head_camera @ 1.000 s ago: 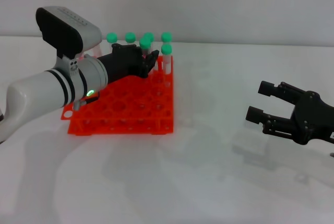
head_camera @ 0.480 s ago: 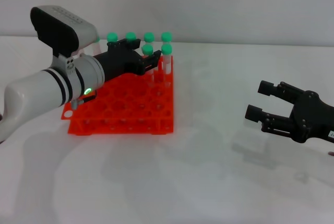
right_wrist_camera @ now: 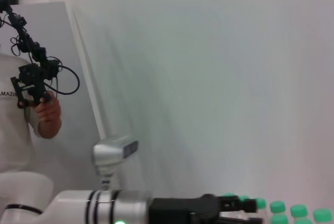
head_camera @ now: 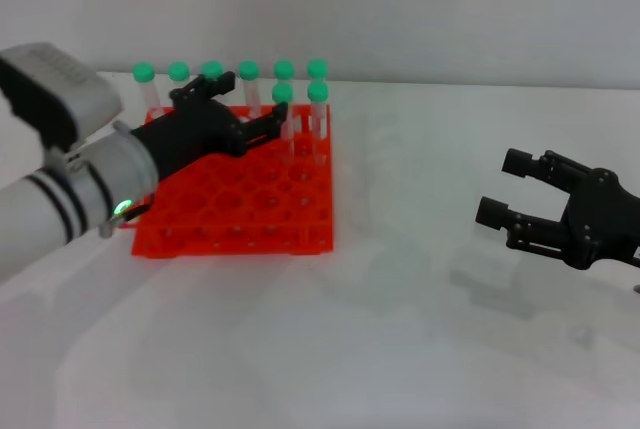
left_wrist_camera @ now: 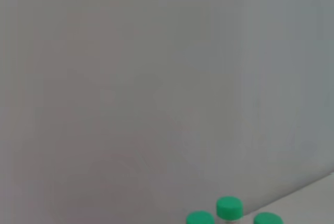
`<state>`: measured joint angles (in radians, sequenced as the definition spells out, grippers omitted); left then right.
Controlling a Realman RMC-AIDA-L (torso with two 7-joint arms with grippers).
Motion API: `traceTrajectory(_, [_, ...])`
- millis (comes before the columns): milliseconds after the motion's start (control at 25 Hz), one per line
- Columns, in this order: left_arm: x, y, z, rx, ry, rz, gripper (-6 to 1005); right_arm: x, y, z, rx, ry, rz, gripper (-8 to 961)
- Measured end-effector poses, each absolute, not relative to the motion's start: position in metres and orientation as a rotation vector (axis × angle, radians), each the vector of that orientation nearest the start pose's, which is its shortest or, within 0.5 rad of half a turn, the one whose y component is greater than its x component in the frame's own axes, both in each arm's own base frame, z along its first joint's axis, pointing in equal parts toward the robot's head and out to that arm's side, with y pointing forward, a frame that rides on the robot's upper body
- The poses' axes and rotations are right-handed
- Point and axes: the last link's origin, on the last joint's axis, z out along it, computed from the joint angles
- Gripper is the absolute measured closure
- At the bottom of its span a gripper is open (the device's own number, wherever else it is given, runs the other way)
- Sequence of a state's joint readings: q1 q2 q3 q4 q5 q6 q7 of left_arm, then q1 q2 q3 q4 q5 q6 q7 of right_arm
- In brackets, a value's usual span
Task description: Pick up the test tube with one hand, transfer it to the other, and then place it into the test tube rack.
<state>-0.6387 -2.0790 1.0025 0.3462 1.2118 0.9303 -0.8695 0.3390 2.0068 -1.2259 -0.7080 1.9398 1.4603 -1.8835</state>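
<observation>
The test tube point(head_camera: 285, 109), clear with a green cap, stands upright in a hole of the orange-red test tube rack point(head_camera: 235, 211), in the second row from the back, beside another capped tube point(head_camera: 319, 109). My left gripper point(head_camera: 254, 102), black on a silver-grey forearm, hovers over the rack just left of that tube, open and holding nothing. Far to the right, above the table, my right gripper point(head_camera: 500, 189) is open and empty. In the right wrist view the left gripper point(right_wrist_camera: 236, 207) shows low down near green caps point(right_wrist_camera: 276, 207).
Several green-capped tubes point(head_camera: 212, 71) line the rack's back row; three caps point(left_wrist_camera: 228, 207) show in the left wrist view. A white wall stands behind the table. A person point(right_wrist_camera: 31, 130) holding a black device stands at the far side in the right wrist view.
The left gripper lowered the tube into the rack, let go of it, and drew back to the left. The right gripper has barely moved.
</observation>
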Motion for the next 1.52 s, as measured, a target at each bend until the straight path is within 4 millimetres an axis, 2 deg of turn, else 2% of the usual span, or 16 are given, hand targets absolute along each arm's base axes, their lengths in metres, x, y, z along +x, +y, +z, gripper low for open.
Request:
traceTrajectory(240, [-0.269,0.378,-0.014,-2.139,-0.430,-0.789,105,0.251,0.316,0.025,-2.437,0.422,1.095,90])
traceTrajectory(440, [-0.275,0.359,0.002,-2.052,-0.362,-0.892,105,0.278,0.308,0.034,-2.297,0.418,1.096,91])
traceTrajectory(680, [-0.279,0.357,0.016,-1.972,-0.373,-0.948,105,0.317,0.296,0.046,-2.041,0.429,1.052,94])
traceTrajectory(800, [-0.282,0.353,0.023,-1.923,-0.395,-0.992,105,0.333,0.290,0.058,-1.901,0.447,1.031,94])
traceTrajectory(1040, [-0.303,0.347,0.041,-1.723,-0.512,-1.037,105,0.360,0.280,0.085,-1.659,0.466,0.984,93])
traceTrajectory(1280, [-0.331,0.340,0.047,-1.532,-0.615,-0.981,105,0.383,0.276,0.104,-1.503,0.527,0.915,93])
traceTrajectory(1520, [-0.337,0.339,0.045,-1.468,-0.600,-0.931,105,0.396,0.272,0.108,-1.465,0.566,0.850,94])
